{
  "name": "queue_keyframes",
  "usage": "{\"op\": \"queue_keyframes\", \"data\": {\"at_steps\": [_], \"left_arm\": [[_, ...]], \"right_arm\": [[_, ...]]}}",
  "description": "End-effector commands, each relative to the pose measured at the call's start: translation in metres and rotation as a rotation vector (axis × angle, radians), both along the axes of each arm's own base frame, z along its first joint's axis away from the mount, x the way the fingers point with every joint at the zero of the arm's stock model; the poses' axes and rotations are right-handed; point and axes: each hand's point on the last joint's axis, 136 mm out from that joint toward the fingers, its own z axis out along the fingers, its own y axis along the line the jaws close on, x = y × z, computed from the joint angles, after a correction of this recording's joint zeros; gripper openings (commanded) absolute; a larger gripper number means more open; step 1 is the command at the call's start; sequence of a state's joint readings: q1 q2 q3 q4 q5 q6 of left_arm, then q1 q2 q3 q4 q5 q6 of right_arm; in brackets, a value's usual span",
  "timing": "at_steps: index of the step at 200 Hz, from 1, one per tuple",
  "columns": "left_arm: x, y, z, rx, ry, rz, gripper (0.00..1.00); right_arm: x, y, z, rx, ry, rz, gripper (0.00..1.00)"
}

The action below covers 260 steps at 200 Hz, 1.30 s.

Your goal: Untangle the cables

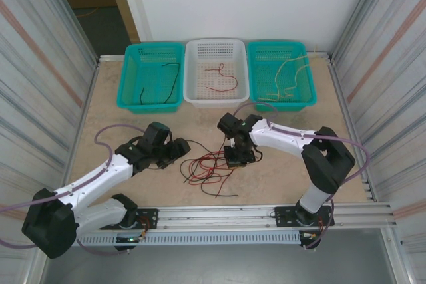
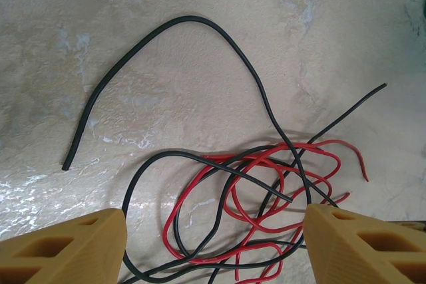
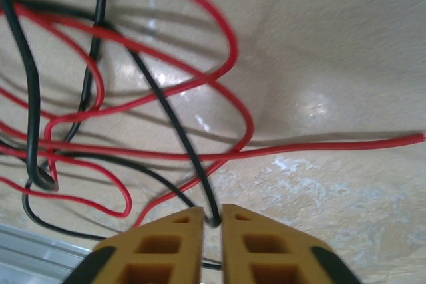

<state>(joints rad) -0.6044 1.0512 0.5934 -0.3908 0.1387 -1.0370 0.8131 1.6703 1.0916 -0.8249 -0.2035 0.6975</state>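
**Right gripper [image 3: 212,221] nipped on one black cable [image 3: 174,124]; left gripper [image 2: 216,231] open over the tangle**

Tangle of cables [image 1: 210,167]: red and black strands, looped and crossing one another. It lies on the table [image 1: 120,124] near the middle, between the two grippers and nearer than the baskets.

Right gripper: at the right edge of the tangle. Fingertips are drawn almost together. The black cable runs straight into the narrow slot between them and is pinched there. Red loops lie just beyond the tips, and one red end [image 3: 399,140] trails off to the right.

Left gripper: at the left edge of the tangle. Jaws stand wide apart and grip nothing. In the wrist view, red and black strands lie on the table between the two fingers. One free black end [image 2: 73,151] arcs away to the left.

Far edge, three baskets in a row:
- Left teal basket [image 1: 130,74]: one sorted black cable [image 1: 174,78].
- White basket [image 1: 190,64]: one sorted red cable [image 1: 223,78].
- Right teal basket [image 1: 307,71]: pale yellow cables [image 1: 286,78].
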Motion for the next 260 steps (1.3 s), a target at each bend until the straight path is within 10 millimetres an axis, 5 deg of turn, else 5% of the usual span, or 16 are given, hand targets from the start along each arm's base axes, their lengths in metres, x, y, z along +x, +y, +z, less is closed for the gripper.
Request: {"op": "queue_keyframes", "data": {"at_steps": [1,44,78,116,138,154,206,248,260], "left_arm": [[0.004,-0.004,0.014,-0.015,-0.032,-0.011,0.71],[0.001,0.001,0.02,0.003,-0.056,-0.017,0.71],[0.001,-0.005,0.022,-0.023,-0.058,-0.038,0.7],[0.006,-0.009,0.025,-0.032,-0.069,-0.044,0.7],[0.007,-0.012,0.026,-0.045,-0.075,-0.047,0.69],[0.008,-0.014,0.027,-0.057,-0.082,-0.049,0.69],[0.013,-0.017,0.043,-0.086,-0.134,-0.058,0.68],[0.011,-0.01,0.05,-0.073,-0.171,-0.053,0.69],[0.012,-0.009,0.053,-0.076,-0.184,-0.051,0.69]], "right_arm": [[0.032,0.005,0.015,0.02,-0.069,-0.02,0.06],[0.081,-0.01,0.048,0.02,-0.207,-0.079,0.0],[0.094,-0.015,0.079,0.041,-0.292,-0.074,0.0],[0.078,-0.022,0.084,-0.025,-0.299,-0.029,0.45],[0.058,-0.002,0.088,0.022,-0.295,0.04,0.65],[0.046,0.018,0.084,0.085,-0.266,0.05,0.69],[0.053,0.056,0.063,0.177,-0.208,0.008,0.57],[0.051,0.069,0.047,0.18,-0.164,0.019,0.28],[0.048,0.069,0.049,0.176,-0.17,0.026,0.13]]}}
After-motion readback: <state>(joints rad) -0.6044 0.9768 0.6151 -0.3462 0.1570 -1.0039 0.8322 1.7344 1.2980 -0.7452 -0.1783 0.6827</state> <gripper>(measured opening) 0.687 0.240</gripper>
